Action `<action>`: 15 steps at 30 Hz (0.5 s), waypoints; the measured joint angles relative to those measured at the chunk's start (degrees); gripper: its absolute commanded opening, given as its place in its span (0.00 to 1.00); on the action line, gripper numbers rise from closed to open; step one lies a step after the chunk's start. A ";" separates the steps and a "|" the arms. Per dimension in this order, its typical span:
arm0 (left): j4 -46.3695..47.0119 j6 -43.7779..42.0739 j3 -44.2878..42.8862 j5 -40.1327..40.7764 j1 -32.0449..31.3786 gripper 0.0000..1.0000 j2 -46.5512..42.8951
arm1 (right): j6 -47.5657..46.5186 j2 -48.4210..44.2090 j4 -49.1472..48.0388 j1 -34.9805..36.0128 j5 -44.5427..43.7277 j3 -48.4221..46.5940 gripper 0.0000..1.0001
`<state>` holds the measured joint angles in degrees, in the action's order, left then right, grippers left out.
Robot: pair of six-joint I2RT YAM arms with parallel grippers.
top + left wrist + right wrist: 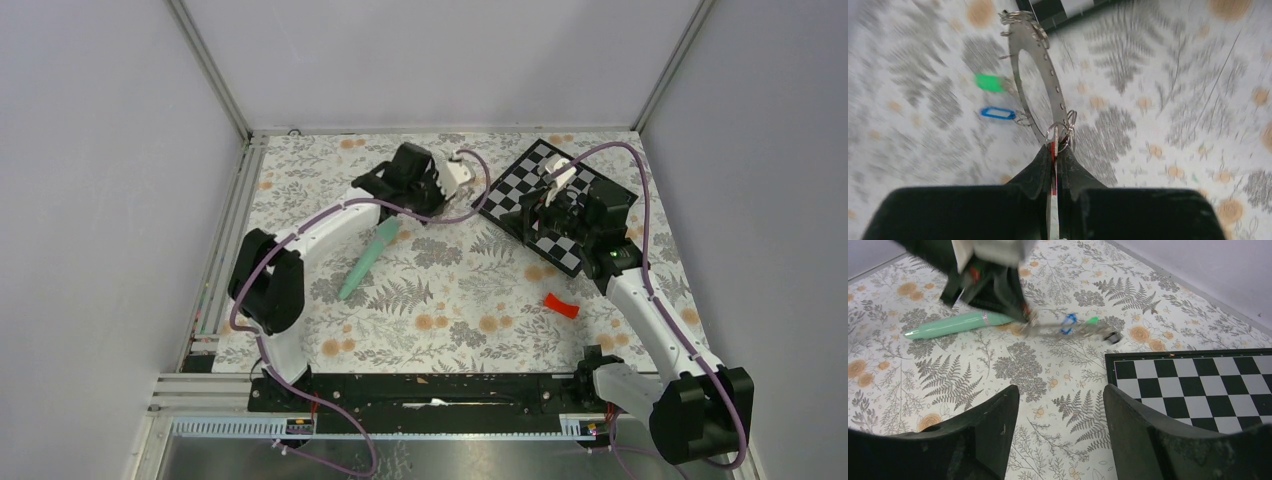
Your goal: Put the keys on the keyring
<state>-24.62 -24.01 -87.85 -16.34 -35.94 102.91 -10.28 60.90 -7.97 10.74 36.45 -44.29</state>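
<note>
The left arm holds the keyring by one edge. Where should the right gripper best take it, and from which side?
Probably the rim of the keyring near its free end, farthest from the left gripper. The flat plate shows edge-on to the right gripper, so come from the checkerboard side, jaws across its two faces, clear of the blue tag and green tag.

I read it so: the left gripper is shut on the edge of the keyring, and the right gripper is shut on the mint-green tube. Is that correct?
Not quite. The right wrist view shows the right gripper open and empty, with the mint-green tube lying apart from it. The left gripper is shut on the edge of the keyring.
</note>
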 measured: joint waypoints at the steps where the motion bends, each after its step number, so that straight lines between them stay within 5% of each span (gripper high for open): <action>1: -0.13 -0.09 1.88 0.50 -0.02 0.00 0.09 | 0.00 0.00 0.00 0.00 -0.13 0.00 0.70; 15: -10.84 -2.05 17.73 2.89 -1.79 0.16 0.44 | -0.31 0.33 0.00 -0.33 -0.57 0.00 0.71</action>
<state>-35.46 -26.06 -70.13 -13.45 -37.74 103.35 -10.59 61.23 -7.97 10.41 35.88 -44.29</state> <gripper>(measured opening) 0.125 0.706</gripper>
